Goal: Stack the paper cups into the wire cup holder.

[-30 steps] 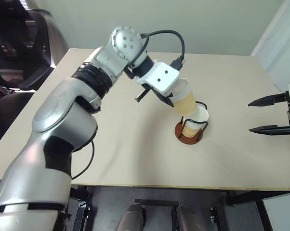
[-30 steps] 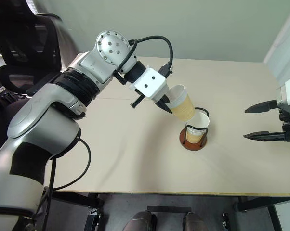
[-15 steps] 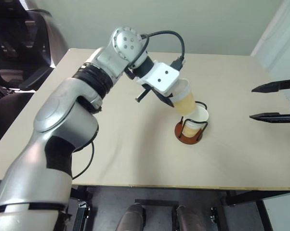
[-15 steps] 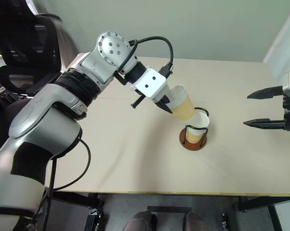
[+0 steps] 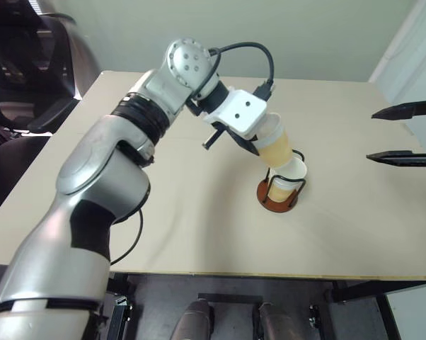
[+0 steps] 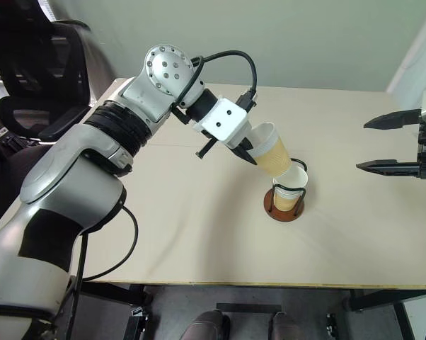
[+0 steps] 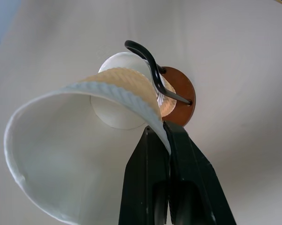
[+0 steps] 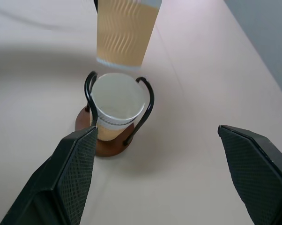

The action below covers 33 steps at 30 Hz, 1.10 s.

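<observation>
Held cup: a paper cup (image 6: 271, 150), white at the rim and tan-yellow on its ribbed wall, hangs tilted in the air, its bottom just above the mouth of the cup in the holder; in the right wrist view a narrow gap shows between the two.
Seated cup: a second paper cup (image 8: 116, 103) stands upright inside the wire cup holder (image 6: 283, 205), open mouth up, rim about level with the tops of the wire loops.
Holder: round reddish-brown base flat on the table (image 6: 199, 234), thin black loops rising on either side of the seated cup; it stands near the middle of the tabletop.
Left gripper (image 7: 163, 133): both black fingers pressed together on the rim wall of the held cup, one inside and one outside, the arm reaching in from the robot's left and angled downward.
Right gripper (image 6: 390, 142): fingers spread wide with nothing between them, hovering above the table's right edge, well apart from the holder and pointing toward it.
Table: pale beige top, bare around the holder.
Surroundings: a black office chair (image 6: 29, 78) stands beyond the far left corner.
</observation>
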Each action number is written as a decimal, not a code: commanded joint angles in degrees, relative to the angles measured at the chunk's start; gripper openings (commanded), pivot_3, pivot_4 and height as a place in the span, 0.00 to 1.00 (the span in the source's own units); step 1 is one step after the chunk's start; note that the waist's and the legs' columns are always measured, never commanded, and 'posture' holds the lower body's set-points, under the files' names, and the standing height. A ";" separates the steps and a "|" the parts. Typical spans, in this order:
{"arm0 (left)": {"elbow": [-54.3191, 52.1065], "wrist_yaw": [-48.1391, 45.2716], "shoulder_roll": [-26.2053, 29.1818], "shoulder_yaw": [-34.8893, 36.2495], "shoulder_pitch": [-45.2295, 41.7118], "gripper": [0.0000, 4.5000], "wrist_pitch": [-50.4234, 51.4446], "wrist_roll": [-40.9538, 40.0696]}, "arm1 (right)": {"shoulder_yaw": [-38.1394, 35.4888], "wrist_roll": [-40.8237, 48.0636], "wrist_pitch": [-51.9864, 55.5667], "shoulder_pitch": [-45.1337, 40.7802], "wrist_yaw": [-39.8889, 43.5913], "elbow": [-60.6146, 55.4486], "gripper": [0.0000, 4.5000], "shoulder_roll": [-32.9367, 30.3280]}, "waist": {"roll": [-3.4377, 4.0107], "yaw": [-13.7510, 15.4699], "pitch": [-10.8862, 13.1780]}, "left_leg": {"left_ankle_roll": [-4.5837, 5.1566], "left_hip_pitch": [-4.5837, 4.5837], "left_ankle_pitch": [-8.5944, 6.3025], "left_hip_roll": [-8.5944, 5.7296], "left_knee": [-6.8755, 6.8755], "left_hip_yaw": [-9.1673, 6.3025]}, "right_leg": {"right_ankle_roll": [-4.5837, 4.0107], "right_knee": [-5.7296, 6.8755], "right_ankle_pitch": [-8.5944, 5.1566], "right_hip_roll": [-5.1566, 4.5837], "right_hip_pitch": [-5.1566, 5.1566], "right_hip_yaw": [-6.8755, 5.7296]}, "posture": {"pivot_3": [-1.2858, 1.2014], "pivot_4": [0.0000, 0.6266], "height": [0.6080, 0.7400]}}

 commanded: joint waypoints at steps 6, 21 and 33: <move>1.67 -1.56 -2.40 4.25 -2.60 0.01 0.36 0.54 | -2.14 2.90 3.49 -1.34 1.29 -3.32 0.93 -1.35 | 0.00 0.02 0.00 | 0.01 -0.01 0.00 0.00 -0.01 0.02 | 0.00 -0.02 0.00 0.00 0.00 0.00 | 0.52 0.24 1.00; 8.95 -1.56 -8.42 8.99 -6.91 0.01 -0.34 7.81 | -3.46 7.27 12.47 -5.87 1.26 -7.44 0.93 -4.09 | 0.00 0.06 0.01 | 0.03 -0.02 -0.02 -0.01 -0.01 0.06 | 0.01 -0.04 -0.01 -0.01 0.00 0.03 | 0.52 0.24 1.00; 12.48 -1.56 -13.05 14.08 -9.32 0.01 -3.77 17.99 | -3.25 7.76 13.58 -6.85 3.14 -6.45 0.93 -6.67 | 0.00 0.08 0.01 | 0.09 -0.02 -0.05 -0.02 -0.02 0.11 | 0.04 -0.08 -0.04 -0.02 -0.01 0.06 | 0.52 0.24 1.00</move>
